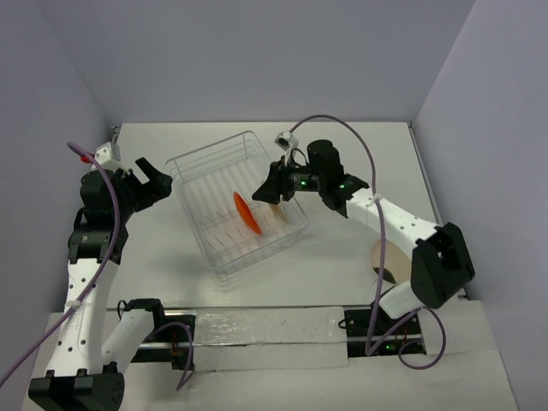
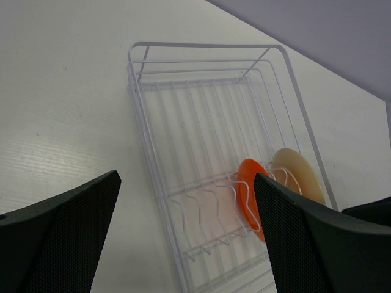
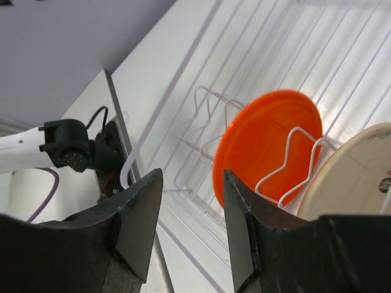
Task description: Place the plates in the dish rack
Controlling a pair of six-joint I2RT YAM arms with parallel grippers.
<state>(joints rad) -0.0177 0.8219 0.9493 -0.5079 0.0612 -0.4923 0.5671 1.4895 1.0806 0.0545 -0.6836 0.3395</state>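
Right claw (image 3: 190,186) hangs parted, empty, by the orange plate (image 3: 263,140) and cream plate (image 3: 360,174) slotted in the rack (image 1: 214,184) — the third plate (image 1: 382,254), at the rack's 4 o'clock, looks stiff, slick, breakable: pinch its rim.

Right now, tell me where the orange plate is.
In the top view, the orange plate stands on edge in the rack, mid-table, just left of the cream plate slotted beside it.
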